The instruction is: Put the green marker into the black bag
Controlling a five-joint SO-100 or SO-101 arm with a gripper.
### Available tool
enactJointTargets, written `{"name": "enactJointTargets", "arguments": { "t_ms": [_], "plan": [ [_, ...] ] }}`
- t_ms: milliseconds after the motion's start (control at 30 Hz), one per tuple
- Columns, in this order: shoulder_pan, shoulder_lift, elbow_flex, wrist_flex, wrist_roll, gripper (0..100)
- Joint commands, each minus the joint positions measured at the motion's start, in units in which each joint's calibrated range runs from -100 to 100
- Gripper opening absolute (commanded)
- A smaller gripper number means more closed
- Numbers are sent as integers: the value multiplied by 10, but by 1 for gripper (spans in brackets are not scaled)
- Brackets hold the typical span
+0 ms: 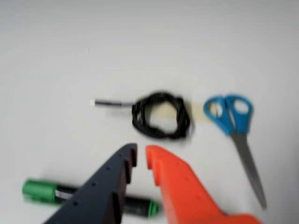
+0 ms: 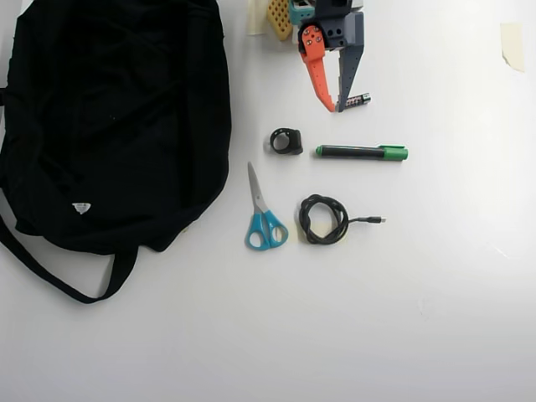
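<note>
The green marker point(image 2: 362, 152), with a black barrel and green cap, lies flat on the white table in the overhead view. In the wrist view the marker point(image 1: 41, 191) lies at the bottom, its middle hidden behind my dark finger. My gripper point(image 2: 335, 107) hangs above the table just short of the marker, empty, with its jaws a narrow gap apart. In the wrist view the gripper point(image 1: 141, 155) shows an orange finger and a dark finger. The black bag point(image 2: 109, 117) lies at the left in the overhead view, well away from the gripper.
A short black battery point(image 2: 358, 100) lies beside the fingertips. A small black ring-shaped object point(image 2: 286, 141), blue-handled scissors point(image 2: 264, 216) and a coiled black cable point(image 2: 322, 219) lie near the marker. The scissors point(image 1: 233, 126) and the cable point(image 1: 161, 115) also show in the wrist view.
</note>
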State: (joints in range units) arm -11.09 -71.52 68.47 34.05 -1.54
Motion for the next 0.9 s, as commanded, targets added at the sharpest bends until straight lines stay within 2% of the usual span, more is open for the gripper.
{"name": "enactJointTargets", "arguments": {
  "t_ms": [0,567,867],
  "plan": [
    [-2,63,-75,-38,2,2],
    [29,377,-363,-109,3,2],
    [46,504,-510,-110,4,2]
  ]
}}
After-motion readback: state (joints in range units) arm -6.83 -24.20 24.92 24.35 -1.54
